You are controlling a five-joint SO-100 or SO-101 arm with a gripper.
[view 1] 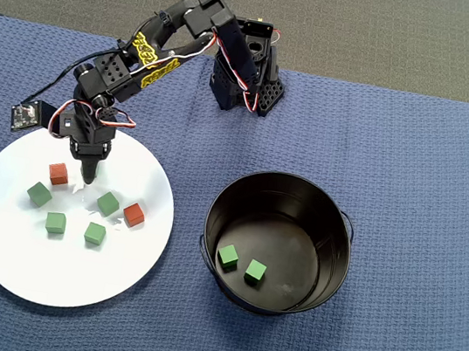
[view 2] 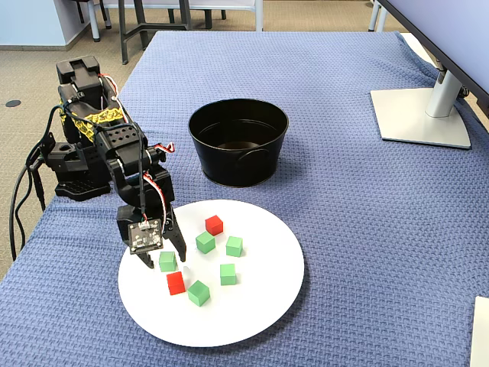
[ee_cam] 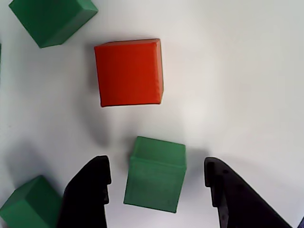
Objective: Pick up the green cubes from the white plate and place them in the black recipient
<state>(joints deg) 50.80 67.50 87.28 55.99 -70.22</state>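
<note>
Tool (ee_cam: 156, 190) fingertips cut off below.

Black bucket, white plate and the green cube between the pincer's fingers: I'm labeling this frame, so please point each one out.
Black bucket (view 1: 335, 243): overhead view, inner wall on the right.
White plate (view 1: 19, 258): overhead view, bare lower-left surface.
Green cube between the open pincer's fingers (ee_cam: 156, 176): wrist view, centre of the cube.

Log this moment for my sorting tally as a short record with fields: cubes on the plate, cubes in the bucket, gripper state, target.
green cubes on white plate: five
red cubes on plate: two, e.g.
green cubes in black bucket: two
gripper: open, low over the plate
target: green cube between the fingers, not yet clamped
nearest neighbour: red cube just beyond it in the wrist view
</note>
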